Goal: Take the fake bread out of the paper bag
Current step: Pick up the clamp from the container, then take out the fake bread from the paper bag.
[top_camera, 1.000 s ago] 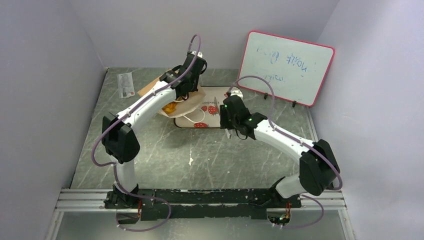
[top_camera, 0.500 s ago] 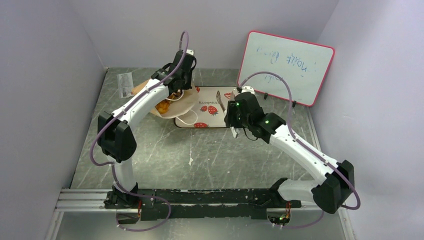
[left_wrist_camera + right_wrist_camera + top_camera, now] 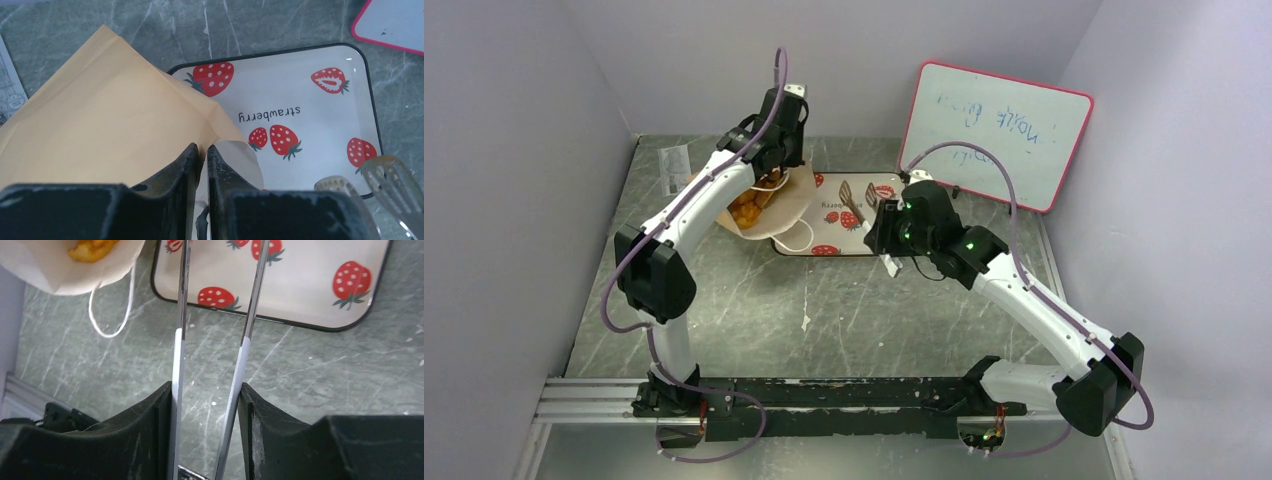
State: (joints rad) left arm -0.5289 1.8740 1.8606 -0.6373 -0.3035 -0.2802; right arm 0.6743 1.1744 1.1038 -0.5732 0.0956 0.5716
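The fake bread [image 3: 92,247] lay inside the paper bag [image 3: 100,125], a small heap of glossy golden-orange lumps showing at the bag's mouth (their separate shapes were too cramped to tell apart). The bag was matte tan kraft paper, softly creased, paler on its inner face. It slumped at an angle with one corner overlapping the left end of the tray [image 3: 300,270].

A thin white cord handle [image 3: 90,305] looped out from the mouth onto the table [image 3: 325,375]. My left claw [image 3: 201,150] had its two black fingers pressed almost together, pinching a fold of the bag's edge between them.

My right claw [image 3: 207,390] gripped the tongs [image 3: 181,305] by their rear end, jaws closed against the outer faces of both arms. The arms were slim, flat strips of bright metal sleeved in white near my grip. They stayed apart from each other and reached out over the tray's near rim, beside the bag's mouth.

The tray was a smooth white rectangle with rounded corners, a dark rim and red strawberry prints. The table was green and veined like stone. A pink-framed whiteboard [image 3: 999,130] leaned at the back right.
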